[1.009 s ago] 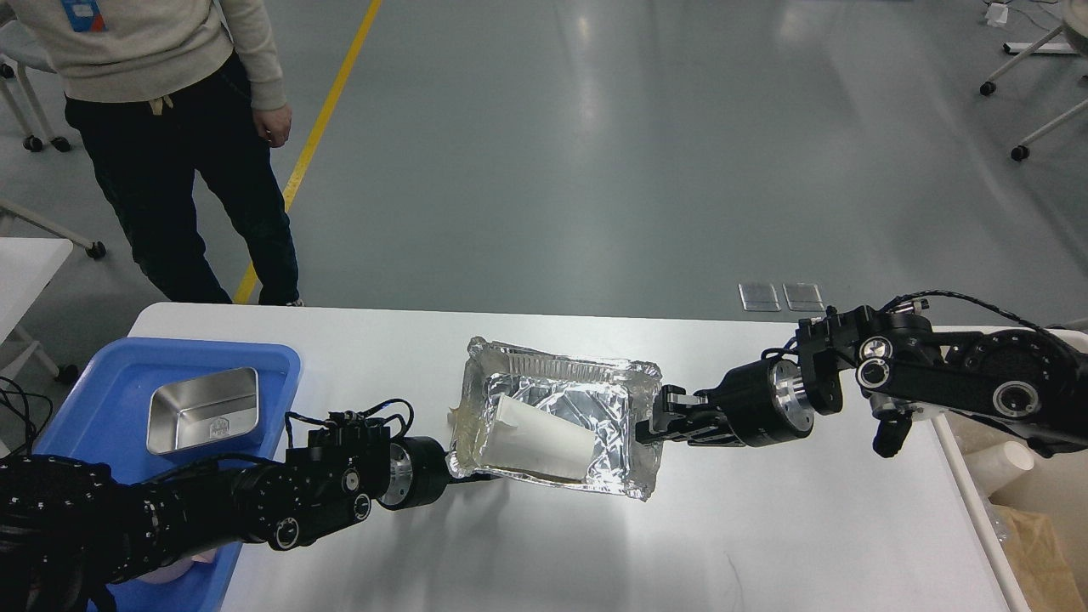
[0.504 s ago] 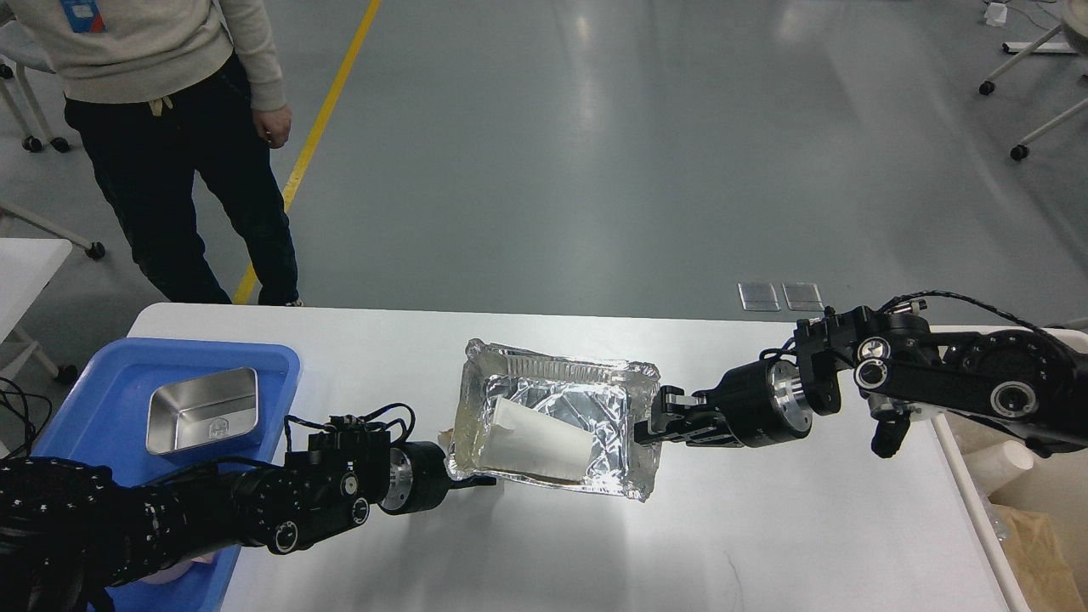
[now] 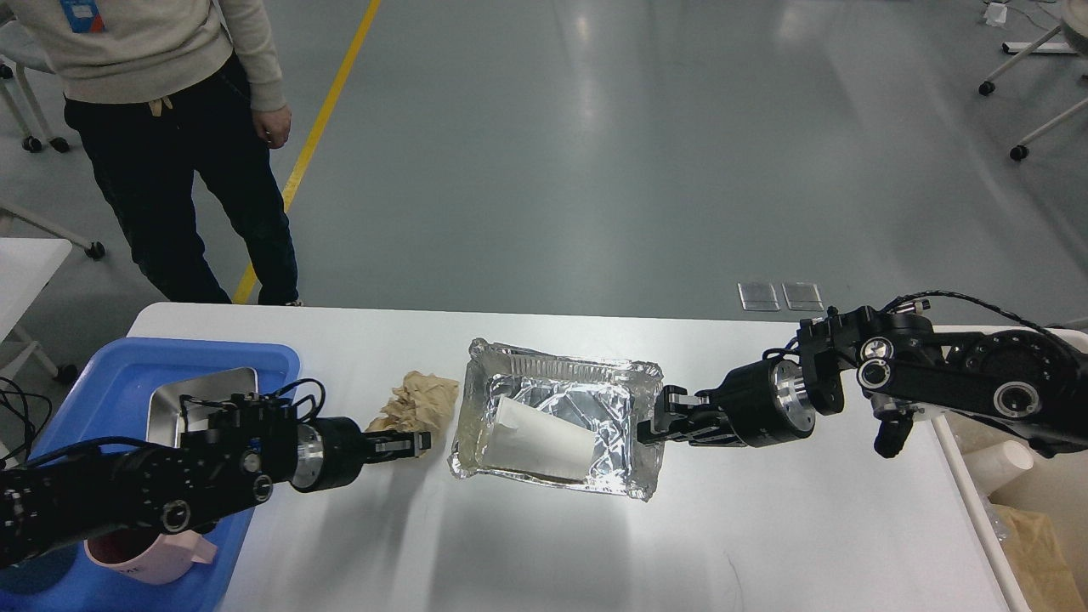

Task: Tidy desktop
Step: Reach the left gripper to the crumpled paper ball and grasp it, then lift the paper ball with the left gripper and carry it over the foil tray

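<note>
The desktop [image 3: 765,544] fills the lower half of the head view and is only partly tidied, as I judge it. Taking the foil tray [image 3: 557,429] at its middle as the landmark: nearest of all, left of and below the tray, a pink cup [image 3: 153,557] sits in the blue tray [image 3: 110,374], which overlaps the desktop's left end, with a steel pan [image 3: 200,399] in it farther back; those look put away. The left gripper [image 3: 416,442] hangs just left of the foil tray, its fingers closed on a crumpled brown paper [image 3: 416,399] that it is lifting off the desktop, close to the foil tray's left rim. A white paper cup [image 3: 535,442] lies on its side inside the foil tray. The right gripper [image 3: 659,422] is at the tray's right rim, apparently pinching it, though the contact is too dark to be sure. Right of the tray, off the desktop's edge, a beige bin [image 3: 1020,501] holds rubbish. Left to do: paper, cup and foil tray.
</note>
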Motion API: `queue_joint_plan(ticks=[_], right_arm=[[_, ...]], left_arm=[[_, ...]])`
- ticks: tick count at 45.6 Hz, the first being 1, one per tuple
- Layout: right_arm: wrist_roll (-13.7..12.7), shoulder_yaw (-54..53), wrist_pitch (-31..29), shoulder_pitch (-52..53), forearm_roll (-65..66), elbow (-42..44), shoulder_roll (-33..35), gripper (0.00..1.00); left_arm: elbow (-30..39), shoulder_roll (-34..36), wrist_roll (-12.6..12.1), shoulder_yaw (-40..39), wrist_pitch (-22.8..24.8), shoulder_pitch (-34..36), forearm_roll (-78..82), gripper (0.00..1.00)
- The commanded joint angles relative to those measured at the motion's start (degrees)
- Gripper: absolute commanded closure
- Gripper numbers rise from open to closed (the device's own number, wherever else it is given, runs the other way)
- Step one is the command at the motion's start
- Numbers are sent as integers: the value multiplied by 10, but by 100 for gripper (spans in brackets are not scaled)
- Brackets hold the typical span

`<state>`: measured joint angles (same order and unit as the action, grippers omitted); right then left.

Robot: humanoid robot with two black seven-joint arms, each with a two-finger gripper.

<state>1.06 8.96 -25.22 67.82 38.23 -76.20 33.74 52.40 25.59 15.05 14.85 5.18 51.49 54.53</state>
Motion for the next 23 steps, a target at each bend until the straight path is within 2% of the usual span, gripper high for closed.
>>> queue_joint_plan(ticks=[1,15,23], right_arm=[[0,1,0,0,0,1,-4,100],[0,4,0,0,2,1,-7,100],[0,4,0,0,3,2,-8,100]], left_arm=[[58,78,0,-9,0,15,-1,100],[226,256,0,-21,0,72,0,100],[292,312,0,-21,2,120,0,100]])
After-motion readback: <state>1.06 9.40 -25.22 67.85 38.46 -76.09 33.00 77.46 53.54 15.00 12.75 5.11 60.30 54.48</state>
